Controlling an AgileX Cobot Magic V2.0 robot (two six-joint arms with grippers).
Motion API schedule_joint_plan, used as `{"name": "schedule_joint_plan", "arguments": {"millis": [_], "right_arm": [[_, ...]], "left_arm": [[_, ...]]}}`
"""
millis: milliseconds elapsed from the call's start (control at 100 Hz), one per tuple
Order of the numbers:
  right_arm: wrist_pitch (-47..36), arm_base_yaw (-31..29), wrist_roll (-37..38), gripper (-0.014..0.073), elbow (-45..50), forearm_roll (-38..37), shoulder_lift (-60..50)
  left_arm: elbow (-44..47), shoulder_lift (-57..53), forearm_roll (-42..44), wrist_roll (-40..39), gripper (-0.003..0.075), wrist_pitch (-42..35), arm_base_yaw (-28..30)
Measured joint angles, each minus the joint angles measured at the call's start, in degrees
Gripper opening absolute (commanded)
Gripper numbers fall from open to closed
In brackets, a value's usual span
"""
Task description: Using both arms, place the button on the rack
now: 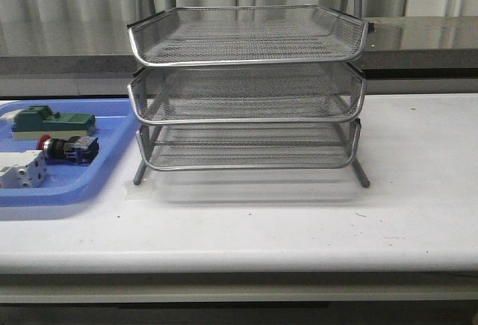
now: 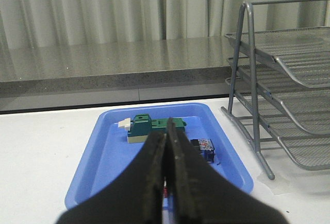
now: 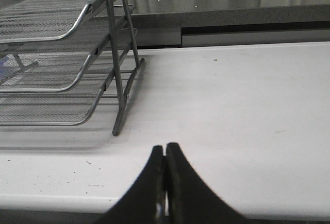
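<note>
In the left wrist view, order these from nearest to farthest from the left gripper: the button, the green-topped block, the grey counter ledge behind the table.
1. The button: in the blue tray, beyond the shut left gripper.
2. The green-topped block: deeper in the same tray.
3. The grey counter ledge: behind the table, under the curtain.

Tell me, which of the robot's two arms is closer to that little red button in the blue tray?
The left. Its shut fingers point toward the blue tray, where the button is. The right fingers point toward bare table on the far side of the rack.
</note>
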Motion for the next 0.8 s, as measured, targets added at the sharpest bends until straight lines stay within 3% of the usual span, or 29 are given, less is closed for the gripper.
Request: {"name": "schedule_joint_plan", "arguments": {"millis": [800], "right_arm": [[-0.12, 0.00, 0.00, -0.0060, 0.00, 0.00, 0.00]], "left_arm": [[0.00, 0.00, 0.00, 0.00, -0.0020, 0.00, 0.00]]}}
